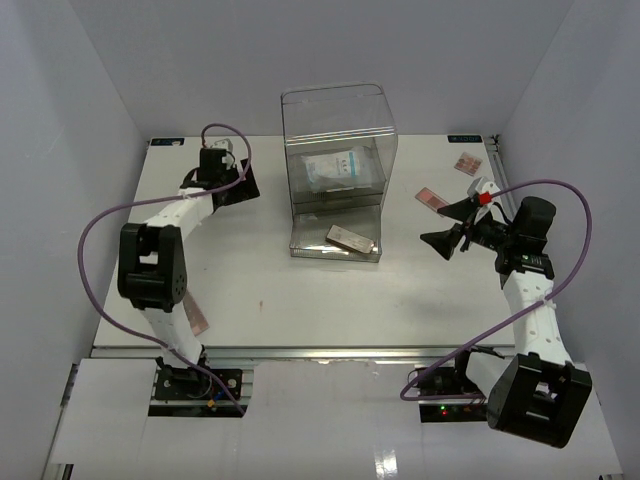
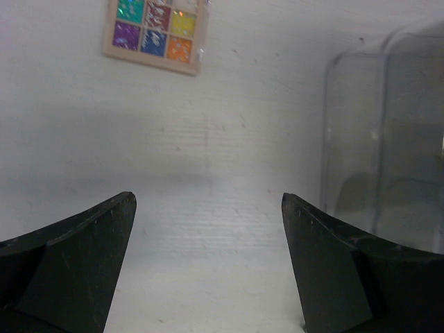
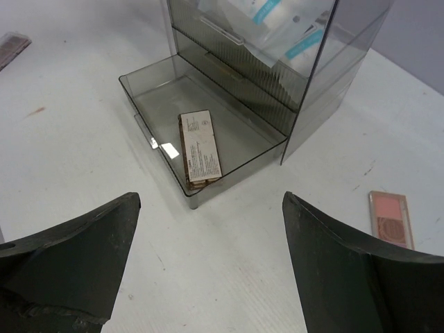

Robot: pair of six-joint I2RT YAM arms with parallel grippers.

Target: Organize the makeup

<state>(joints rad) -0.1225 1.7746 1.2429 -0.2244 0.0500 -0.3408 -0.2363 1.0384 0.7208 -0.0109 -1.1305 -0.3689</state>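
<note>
My left gripper (image 1: 243, 187) is open and empty at the back left, over the table (image 1: 300, 300). In the left wrist view it (image 2: 208, 201) hangs just short of the multicolour palette (image 2: 156, 35), which the top view hides. My right gripper (image 1: 447, 226) is open and empty, right of the clear box; it also shows in the right wrist view (image 3: 210, 201). A tan palette (image 1: 351, 238) lies in the open bottom drawer (image 3: 149, 94). A pale-blue sachet (image 1: 335, 168) lies on the upper shelf. A pink palette (image 1: 432, 197) lies on the table beside the box (image 3: 390, 218).
The clear acrylic box (image 1: 335, 110) stands at the back centre, its drawer pulled toward me. Another pink palette (image 1: 467, 163) lies at the back right. A flat pinkish palette (image 1: 197, 318) lies near the front left edge. White walls enclose the table.
</note>
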